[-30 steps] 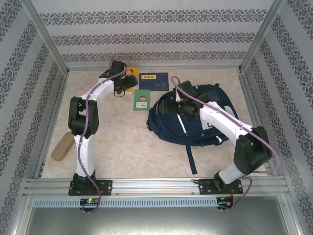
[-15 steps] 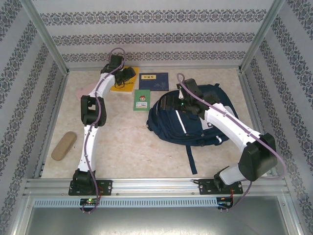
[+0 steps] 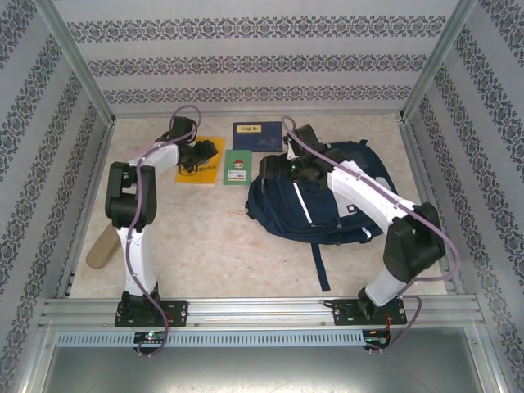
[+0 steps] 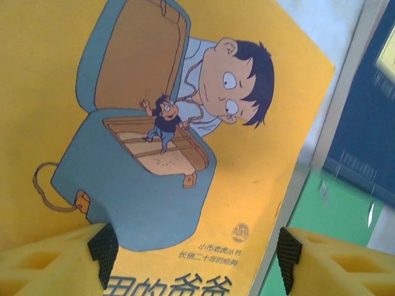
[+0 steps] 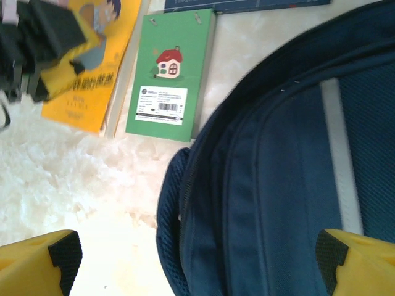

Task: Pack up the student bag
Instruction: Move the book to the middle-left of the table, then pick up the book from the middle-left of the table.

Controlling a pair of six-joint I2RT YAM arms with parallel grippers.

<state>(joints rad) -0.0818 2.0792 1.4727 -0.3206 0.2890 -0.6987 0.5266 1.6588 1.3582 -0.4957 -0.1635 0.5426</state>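
Pressing spread open on the yellow book (image 4: 55,80) left of the student bag (image 3: 282,211), my left gripper (image 4: 195,251) holds nothing; my right gripper (image 5: 197,254), likewise released, hangs above the bag's far-left edge.

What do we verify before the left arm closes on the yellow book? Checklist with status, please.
1. Left gripper open: ok.
2. Left gripper on the yellow book: ok.
3. Green book clear of the grasp: cannot tell. It lies close beside the yellow book's edge, under the gripper's right side.
4. Right gripper open, above the student bag: ok.
5. Student bag unzipped and ready to receive a book: cannot tell. No open mouth is visible in the right wrist view.
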